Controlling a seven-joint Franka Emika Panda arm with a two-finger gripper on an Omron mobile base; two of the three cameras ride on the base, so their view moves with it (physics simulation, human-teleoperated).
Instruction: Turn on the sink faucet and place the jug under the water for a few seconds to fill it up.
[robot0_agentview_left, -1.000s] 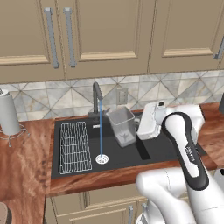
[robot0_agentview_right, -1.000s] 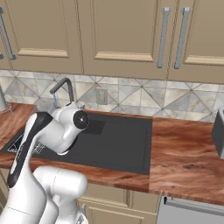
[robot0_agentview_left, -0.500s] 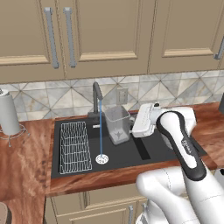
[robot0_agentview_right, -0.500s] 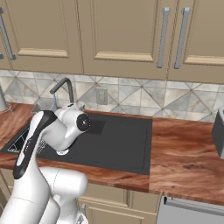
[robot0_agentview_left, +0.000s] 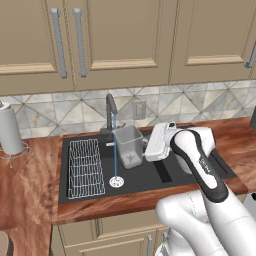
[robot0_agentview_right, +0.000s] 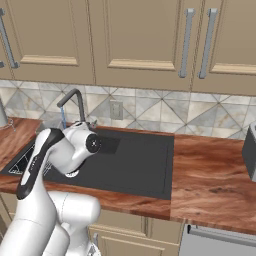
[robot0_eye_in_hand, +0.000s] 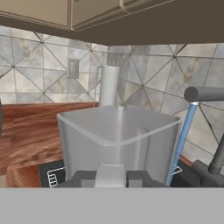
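hand view | claw (robot0_eye_in_hand: 111, 176) clamped on jug (robot0_eye_in_hand: 117, 140) handle | water (robot0_eye_in_hand: 181, 141) just beside jug

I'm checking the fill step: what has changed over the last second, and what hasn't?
The tool has carried the small transparent greyish glass jug leftward over the black rectangular sink, toward the thin light-blue water stream; the jug now sits just right of it, not yet under it. The slim dark grey faucet, wire rack and white paper-towel roll stayed put.
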